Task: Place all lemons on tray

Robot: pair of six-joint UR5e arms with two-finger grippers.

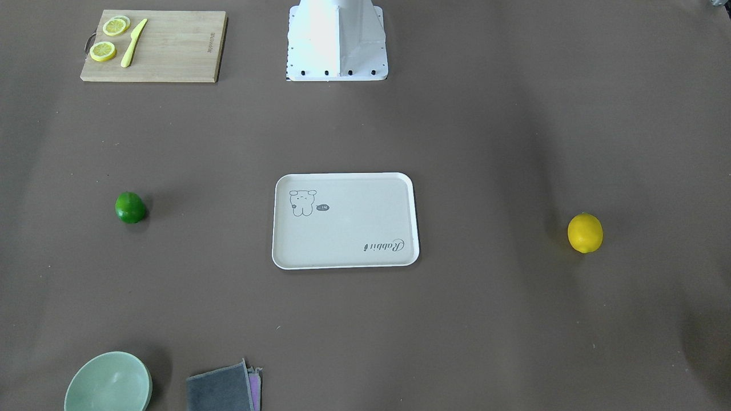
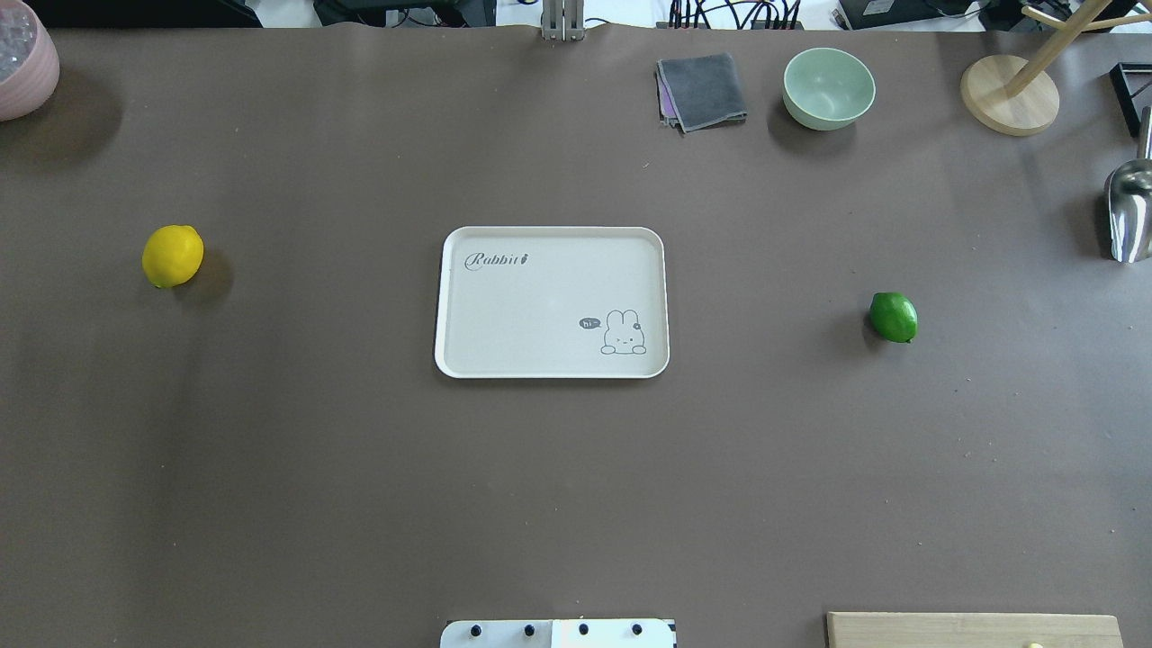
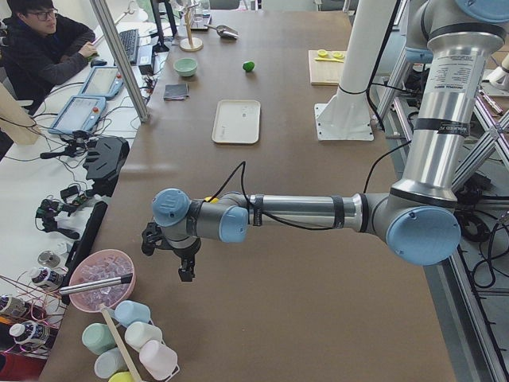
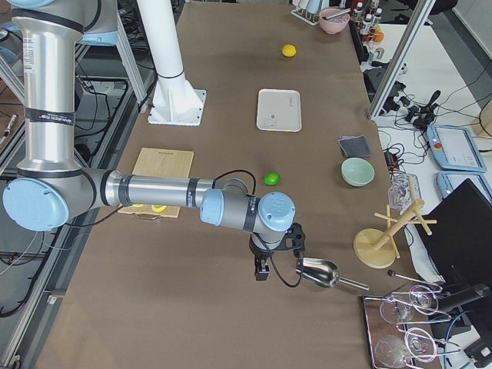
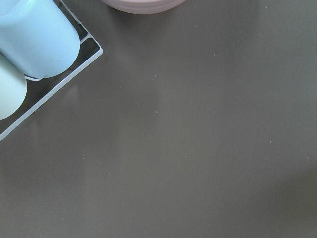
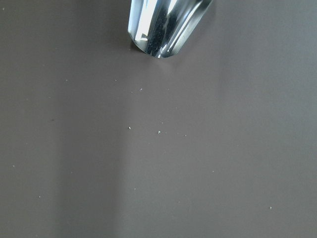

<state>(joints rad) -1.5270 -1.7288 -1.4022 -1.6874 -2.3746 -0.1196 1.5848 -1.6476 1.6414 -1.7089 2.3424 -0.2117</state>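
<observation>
The cream-white tray (image 2: 540, 306) with the "Rabbit" script lies bare at the table's middle (image 1: 354, 222). The bright yellow lemon (image 2: 172, 256) sits on the table far to the tray's left in the overhead view (image 1: 585, 232). The dark green lemon (image 2: 893, 316) sits far to its right (image 1: 130, 207). My left gripper (image 3: 184, 267) shows only in the exterior left view, hovering near the table's left end, past the yellow lemon. My right gripper (image 4: 261, 273) shows only in the exterior right view, near the right end. Both are open.
A wooden cutting board (image 1: 154, 45) with lemon slices and a yellow knife lies by the robot base. A green bowl (image 2: 828, 87) and grey cloth (image 2: 702, 90) sit at the far edge. A metal scoop (image 2: 1129, 211), wooden stand (image 2: 1008, 94) and pink bowl (image 2: 22, 58) stand at the table's ends.
</observation>
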